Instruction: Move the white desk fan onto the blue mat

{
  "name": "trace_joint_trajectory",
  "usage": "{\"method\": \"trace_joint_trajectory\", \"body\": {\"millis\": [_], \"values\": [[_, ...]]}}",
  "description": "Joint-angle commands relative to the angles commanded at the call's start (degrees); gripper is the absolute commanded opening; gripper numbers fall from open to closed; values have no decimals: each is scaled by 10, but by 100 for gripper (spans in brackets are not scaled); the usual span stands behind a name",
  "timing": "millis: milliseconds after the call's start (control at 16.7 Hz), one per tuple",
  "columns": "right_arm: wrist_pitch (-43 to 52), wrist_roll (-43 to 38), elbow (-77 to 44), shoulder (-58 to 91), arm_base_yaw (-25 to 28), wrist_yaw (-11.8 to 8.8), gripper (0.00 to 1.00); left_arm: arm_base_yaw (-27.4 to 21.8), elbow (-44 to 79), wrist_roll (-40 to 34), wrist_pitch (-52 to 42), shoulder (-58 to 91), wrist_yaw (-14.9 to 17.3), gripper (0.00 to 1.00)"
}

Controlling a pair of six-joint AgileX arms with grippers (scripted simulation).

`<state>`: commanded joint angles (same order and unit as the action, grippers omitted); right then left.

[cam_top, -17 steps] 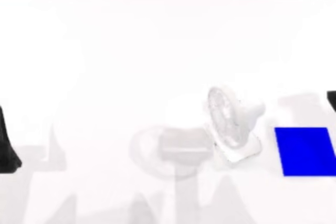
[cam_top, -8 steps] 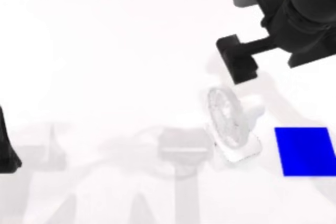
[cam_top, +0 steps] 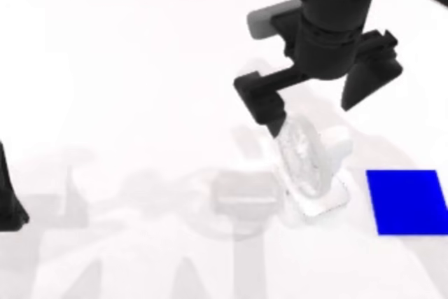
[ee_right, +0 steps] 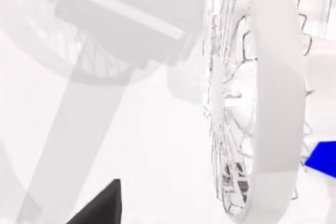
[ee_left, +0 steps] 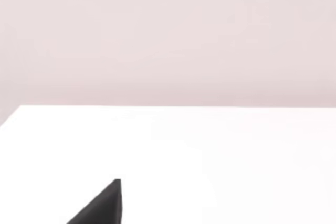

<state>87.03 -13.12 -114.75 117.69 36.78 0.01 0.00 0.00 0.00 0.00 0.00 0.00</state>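
Observation:
The white desk fan [cam_top: 309,162] stands upright on its squarish base right of the table's centre, grille facing left. The blue mat [cam_top: 409,202] lies flat to its right, apart from it and bare. My right gripper [cam_top: 315,103] hangs open just behind and above the fan's head, one dark finger on each side, touching nothing. In the right wrist view the fan's head stands close up in the right half of the frame, one fingertip [ee_right: 105,205] shows, and a sliver of the mat [ee_right: 323,158] peeks out behind. My left gripper [cam_top: 7,201] is parked at the left edge.
A faint grey boxy shape [cam_top: 243,194] sits just left of the fan's base and also shows in the right wrist view [ee_right: 121,19]. The table's far edge [ee_left: 168,106] meets a pale pink wall. Soft shadows lie along the front of the table.
My right arm came in from the top right and moved left and down, until its open fingers hang over the fan's head. Fan, mat and left arm have not moved.

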Motion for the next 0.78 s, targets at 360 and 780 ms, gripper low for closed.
{"method": "trace_joint_trajectory", "body": {"millis": [360,780], "values": [[-11,1,11,-2,-2,0,100,0,0,0,0,0,0,100],[-115,-1,126,-10,1,0,100,0,0,0,0,0,0,100]]}}
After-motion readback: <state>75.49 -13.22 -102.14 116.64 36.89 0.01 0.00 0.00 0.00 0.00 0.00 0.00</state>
